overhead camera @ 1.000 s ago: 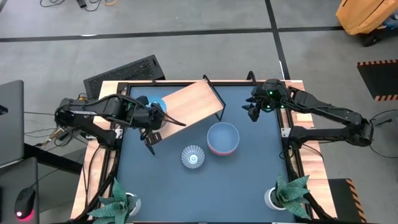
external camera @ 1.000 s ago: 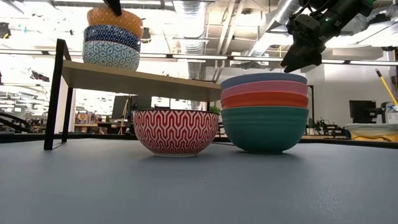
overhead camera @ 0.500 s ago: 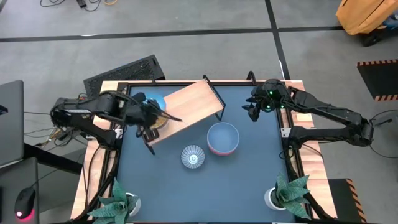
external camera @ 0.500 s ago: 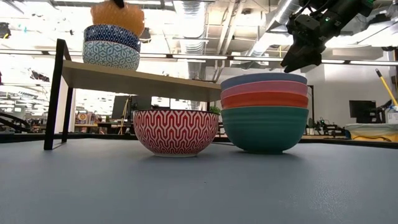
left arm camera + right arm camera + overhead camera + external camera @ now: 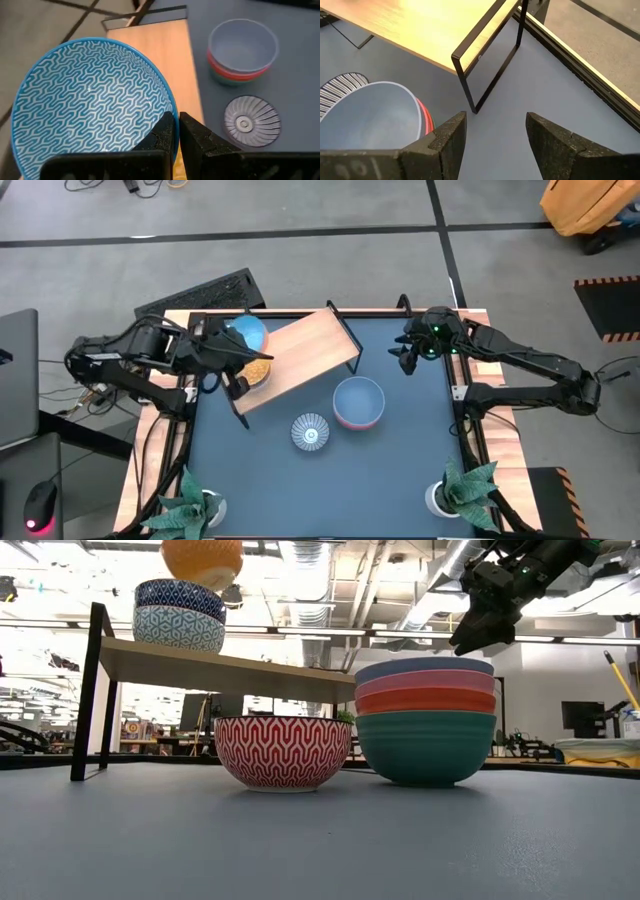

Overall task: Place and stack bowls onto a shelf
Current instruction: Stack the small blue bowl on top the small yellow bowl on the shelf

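The dark blue tabletop (image 5: 400, 470) carries the wooden shelf (image 5: 305, 352), which stands aslant toward the left rear corner; in the low view its board (image 5: 230, 671) runs back behind the nearer bowls, its far end hidden.

A nested stack of plain bowls (image 5: 425, 720) stands on the tabletop just right of the shelf: green at the bottom, then red, pink, and light blue on top. From above only the top bowl's blue inside and a pink rim show.

The red lattice bowl (image 5: 283, 751) stands on the table just beside that stack; its inside is blue-and-white radial-striped.

On the shelf's left end two patterned blue bowls (image 5: 180, 614) sit stacked.

The left gripper (image 5: 175, 131) pinches the rim of a blue zigzag-lined bowl (image 5: 95, 102), fingers clenched on it. Seen level, this orange-outside bowl hangs clear above the shelf stack, its top cut off by the frame edge.

An orange patch (image 5: 258, 370) shows beside that gripper from above; it is the inside of the shelf stack's top bowl.

The right gripper (image 5: 492, 131) hovers over the table's right rear, fingers spread apart and holding nothing.
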Tool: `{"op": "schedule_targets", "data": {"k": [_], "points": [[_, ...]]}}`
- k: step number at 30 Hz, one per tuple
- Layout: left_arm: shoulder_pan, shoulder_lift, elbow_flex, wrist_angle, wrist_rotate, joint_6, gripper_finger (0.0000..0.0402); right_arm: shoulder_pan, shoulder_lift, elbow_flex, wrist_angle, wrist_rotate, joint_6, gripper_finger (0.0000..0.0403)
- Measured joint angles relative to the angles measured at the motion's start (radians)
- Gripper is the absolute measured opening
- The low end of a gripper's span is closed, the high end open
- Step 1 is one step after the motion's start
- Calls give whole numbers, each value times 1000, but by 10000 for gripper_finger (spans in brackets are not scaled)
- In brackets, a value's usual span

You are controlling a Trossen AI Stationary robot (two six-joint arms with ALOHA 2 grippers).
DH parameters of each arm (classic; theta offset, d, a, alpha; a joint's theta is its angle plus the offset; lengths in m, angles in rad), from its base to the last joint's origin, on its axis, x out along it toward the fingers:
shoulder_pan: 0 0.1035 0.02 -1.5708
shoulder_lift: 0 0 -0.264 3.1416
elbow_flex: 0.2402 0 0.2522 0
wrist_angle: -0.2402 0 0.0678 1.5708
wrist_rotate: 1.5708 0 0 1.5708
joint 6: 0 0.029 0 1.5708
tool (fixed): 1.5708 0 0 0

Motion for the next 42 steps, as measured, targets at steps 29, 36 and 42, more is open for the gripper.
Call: {"op": "schedule_targets", "data": {"k": [29, 36, 42], "points": [[4, 28, -138, -43, 182, -70, 0, -2, 0, 0, -3, 0, -3, 230], [7, 37, -138, -51, 190, -70, 0, -2, 0, 0, -3, 0, -3, 230], [33, 36, -137, -75, 241, -68, 6, -2, 0, 0, -3, 0, -10, 230]]}}
